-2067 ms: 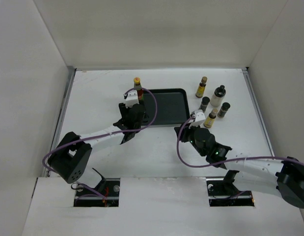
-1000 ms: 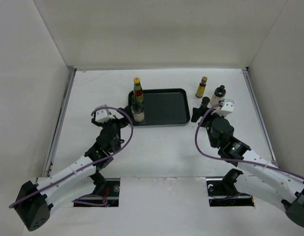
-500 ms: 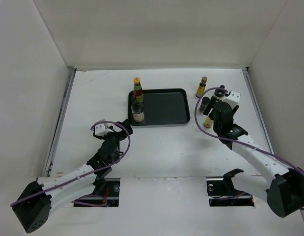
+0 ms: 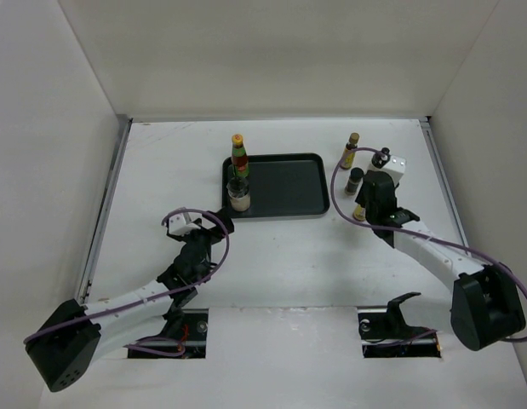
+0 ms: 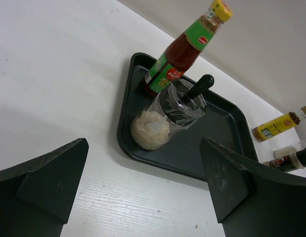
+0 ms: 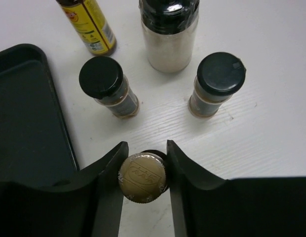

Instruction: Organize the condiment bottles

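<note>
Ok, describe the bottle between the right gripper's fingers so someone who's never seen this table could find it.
Right of the black tray, a cluster of small bottles stands on the white table. The gold-capped bottle is the nearest to the arms' bases, flanked by the fingers of the right gripper. The two jars just behind have black caps; its cap is dull gold with embossed lettering.

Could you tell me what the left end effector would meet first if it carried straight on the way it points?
Probably the jar standing in the tray; depth is hard to judge from these views.
</note>
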`<action>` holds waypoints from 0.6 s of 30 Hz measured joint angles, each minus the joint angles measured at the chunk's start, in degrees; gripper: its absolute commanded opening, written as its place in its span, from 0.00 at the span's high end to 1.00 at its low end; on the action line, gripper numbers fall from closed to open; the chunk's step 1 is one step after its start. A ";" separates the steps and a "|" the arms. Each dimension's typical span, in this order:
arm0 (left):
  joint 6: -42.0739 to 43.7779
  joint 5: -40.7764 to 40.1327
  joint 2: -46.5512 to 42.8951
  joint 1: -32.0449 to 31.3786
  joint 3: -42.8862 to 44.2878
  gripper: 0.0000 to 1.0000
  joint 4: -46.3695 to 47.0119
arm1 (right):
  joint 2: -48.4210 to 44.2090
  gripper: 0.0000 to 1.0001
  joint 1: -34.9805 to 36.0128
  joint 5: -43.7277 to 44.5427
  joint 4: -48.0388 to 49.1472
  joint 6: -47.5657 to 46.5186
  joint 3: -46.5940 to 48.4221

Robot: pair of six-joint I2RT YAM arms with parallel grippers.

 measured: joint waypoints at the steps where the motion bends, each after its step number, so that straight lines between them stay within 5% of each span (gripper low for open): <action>1: -0.07 0.02 0.11 0.02 0.00 0.00 0.11 | 0.11 0.62 -0.07 0.28 0.46 -0.26 0.00; 9: -0.26 0.22 0.68 0.07 0.00 0.00 0.55 | -1.27 0.69 1.81 3.32 -0.48 -2.36 -0.11; 18: -0.28 0.11 1.01 0.17 0.00 0.00 0.85 | -4.42 0.70 13.92 4.20 -3.43 -3.13 7.58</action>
